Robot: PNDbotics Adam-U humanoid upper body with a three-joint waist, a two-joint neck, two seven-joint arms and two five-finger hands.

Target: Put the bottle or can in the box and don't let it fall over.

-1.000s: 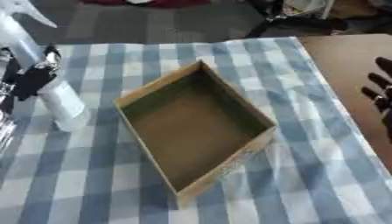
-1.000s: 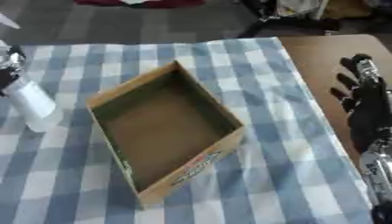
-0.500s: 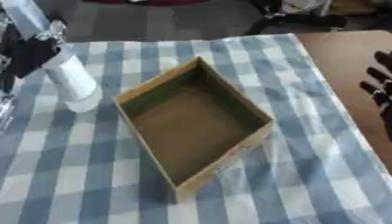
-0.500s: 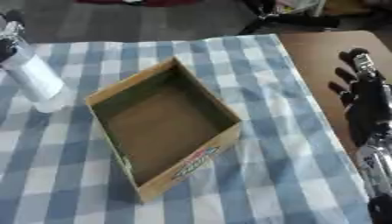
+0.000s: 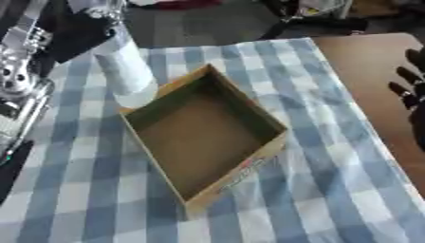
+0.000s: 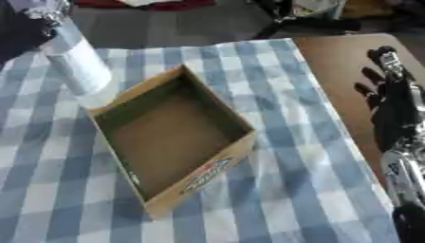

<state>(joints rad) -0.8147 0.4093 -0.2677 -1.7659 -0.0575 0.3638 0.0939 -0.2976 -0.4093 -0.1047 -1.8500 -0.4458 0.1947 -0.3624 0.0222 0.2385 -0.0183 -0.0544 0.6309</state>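
A clear bottle with a white label [image 5: 124, 66] is held at its upper part by my left hand [image 5: 73, 29], whose dark fingers curl round it. The bottle leans a little, top to the left, and its base is right at the far left corner of the open cardboard box [image 5: 249, 98]. Whether the base touches the cloth or the box rim I cannot tell. The box is empty and lies askew in the middle of the checked cloth. My right hand [image 6: 390, 107] rests open at the right edge, fingers up, away from the box.
A blue and white checked cloth [image 5: 332, 190] covers the table. Bare brown tabletop [image 5: 365, 61] shows at the right. My left arm's silver joints [image 5: 18, 71] stand along the left edge. Dark clutter lies beyond the far edge.
My left hand has carried the bottle from the left of the cloth up and to the right, to the box's far left corner. The right hand stayed put.
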